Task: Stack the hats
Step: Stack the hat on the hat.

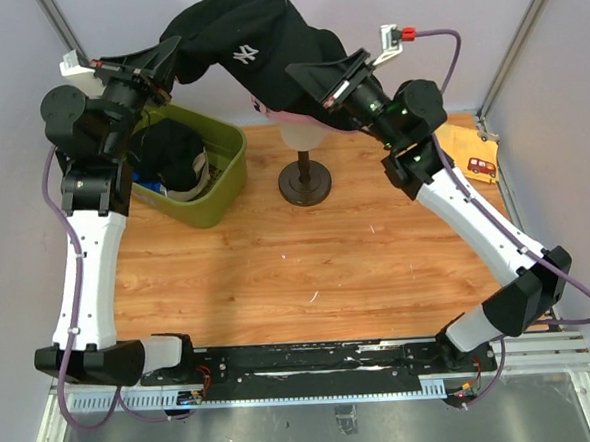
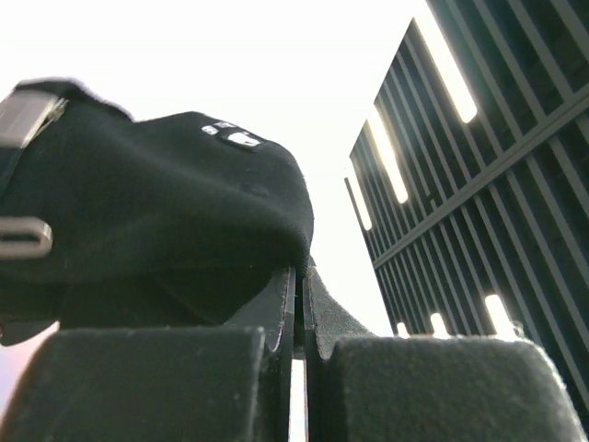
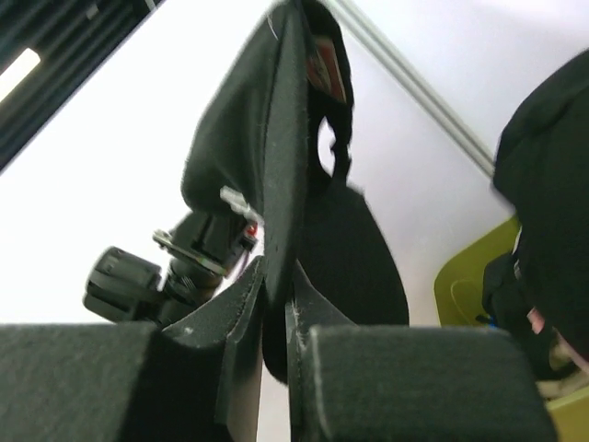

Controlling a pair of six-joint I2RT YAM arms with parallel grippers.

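The black cap [image 1: 226, 35] raised above the bench [image 1: 278, 272] carries a white stitched emblem [image 1: 246, 55] on its crown. It is an interlocked N and Y, and it is the only sign here that reads clearly. In the left wrist view, the cap shows a small white embroidered mark [image 2: 232, 136] near its top, too small and skewed to make out. In the right wrist view, a red-and-orange label [image 3: 324, 69] sits inside the cap, its print too blurred to read. At the bench's far right corner, a yellow cloth [image 1: 468, 153] bears a small red vehicle picture. Any lettering on it is too small to tell.
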